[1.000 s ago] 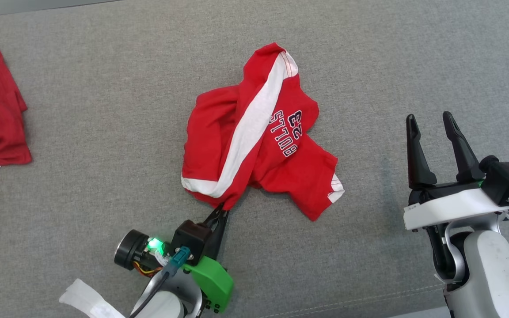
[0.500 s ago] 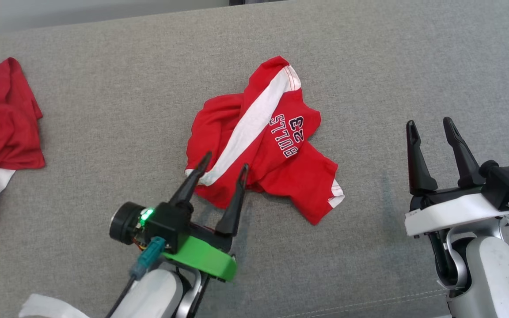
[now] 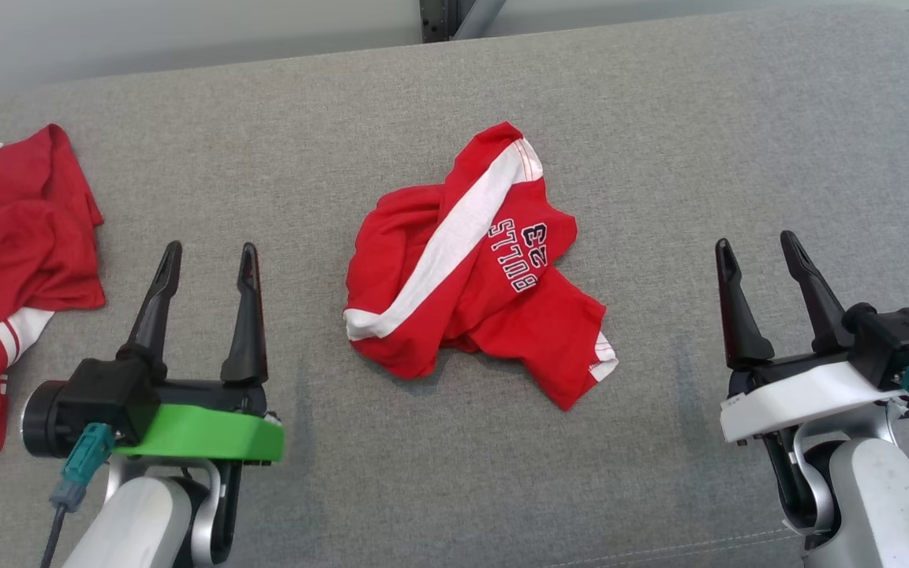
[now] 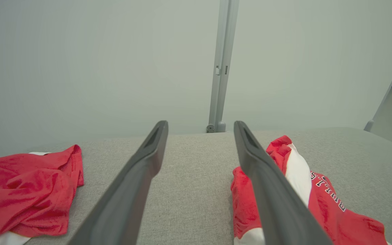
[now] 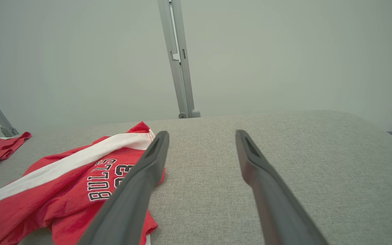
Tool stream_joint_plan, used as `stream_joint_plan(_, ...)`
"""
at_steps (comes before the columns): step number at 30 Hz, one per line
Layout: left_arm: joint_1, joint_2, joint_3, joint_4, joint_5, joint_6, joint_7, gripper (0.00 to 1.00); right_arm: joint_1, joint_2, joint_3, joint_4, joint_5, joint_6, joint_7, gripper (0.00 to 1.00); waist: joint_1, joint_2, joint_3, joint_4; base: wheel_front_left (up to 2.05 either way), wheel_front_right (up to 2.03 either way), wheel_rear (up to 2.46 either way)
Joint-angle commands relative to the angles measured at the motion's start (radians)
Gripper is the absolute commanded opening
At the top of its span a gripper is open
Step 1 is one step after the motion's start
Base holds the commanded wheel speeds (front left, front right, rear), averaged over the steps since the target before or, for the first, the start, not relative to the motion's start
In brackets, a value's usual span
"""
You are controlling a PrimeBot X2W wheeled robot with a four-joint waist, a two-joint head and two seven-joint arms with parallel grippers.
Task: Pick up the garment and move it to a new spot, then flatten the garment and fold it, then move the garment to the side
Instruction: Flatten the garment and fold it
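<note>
Holding both arms low at the near edge of the grey fabric tabletop, with pale forearms coming up from the bottom corners of the head view. Carrying a green mount behind the left jaws at the near left and a white mount behind the right jaws at the near right, each with a teal plug on its outer side.

Holding the left jaws wide open and gripping nothing, with the long dark left fingers pointing toward the far side, well to the left of the cloth. Holding the right jaws equally wide and equally empty, with the right fingers pointing the same way, well to the right of the cloth.

Facing a red Bulls jersey lying crumpled on the tabletop, about midway between the two pairs of jaws and touching neither. Showing a white stripe running diagonally across the heap from near left to far right, with the lettering "BULLS 23" just right of it, turned sideways. Catching the same jersey in the left wrist view on the right, partly behind one finger, and in the right wrist view on the left.

Passing a second red garment with white trim, bunched at the left edge, well apart from the jersey.

Ending beyond the far edge at a pale wall and a grey metal post.
</note>
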Motion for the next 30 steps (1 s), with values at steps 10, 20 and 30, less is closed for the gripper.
stream_joint_plan(10,0.092,0.051,0.058,-0.035,-0.034,0.024,-0.003,1.0,0.019,-0.013,0.006,0.008,0.002,-0.001,0.006,1.0,0.0,0.0,-0.013,0.014,0.0,0.0,0.0)
stream_joint_plan(20,0.043,0.036,0.029,-0.037,-0.013,0.016,0.007,1.0,-0.041,-0.059,-0.005,0.052,0.013,-0.001,0.014,1.0,0.0,0.0,0.021,0.063,0.0,0.0,0.0)
stream_joint_plan(30,-0.013,-0.013,0.023,-0.02,-0.013,0.001,-0.001,1.0,-0.166,-0.133,0.046,0.178,0.036,-0.001,0.031,1.0,0.0,0.0,0.127,0.184,0.0,0.0,0.0)
